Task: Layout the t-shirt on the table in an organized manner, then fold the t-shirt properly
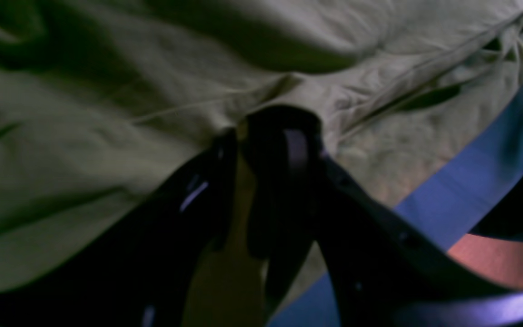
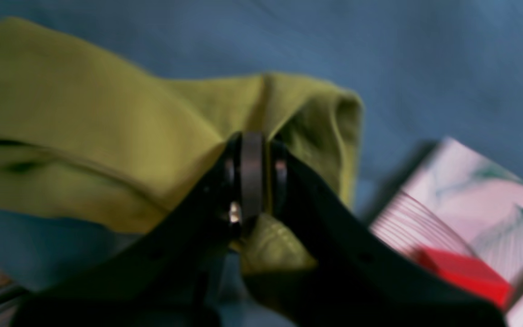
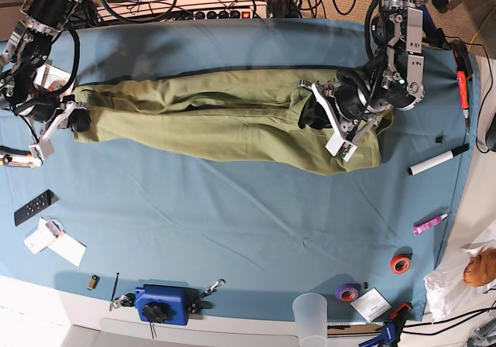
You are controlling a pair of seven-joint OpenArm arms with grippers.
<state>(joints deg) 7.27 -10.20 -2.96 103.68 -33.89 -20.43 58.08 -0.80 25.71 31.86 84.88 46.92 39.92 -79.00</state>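
Observation:
The olive-green t-shirt (image 3: 209,118) lies stretched in a long, wrinkled band across the far half of the blue table (image 3: 232,231). At the band's left end in the base view, my right gripper (image 3: 77,119) is shut on the cloth. The right wrist view shows its fingers (image 2: 252,150) pinched on a bunched edge of the t-shirt (image 2: 84,127), over the table (image 2: 425,54). My left gripper (image 3: 311,115) rests on the shirt's right part. In the left wrist view it (image 1: 254,134) stands part open on a raised fold of the t-shirt (image 1: 107,113).
A white box with a red patch (image 2: 470,218) sits close to the right gripper. A marker (image 3: 438,159), a pink pen (image 3: 430,224) and tape rolls (image 3: 401,263) lie at the right. A clear cup (image 3: 311,312), a blue device (image 3: 163,303) and a remote (image 3: 34,207) lie near the front.

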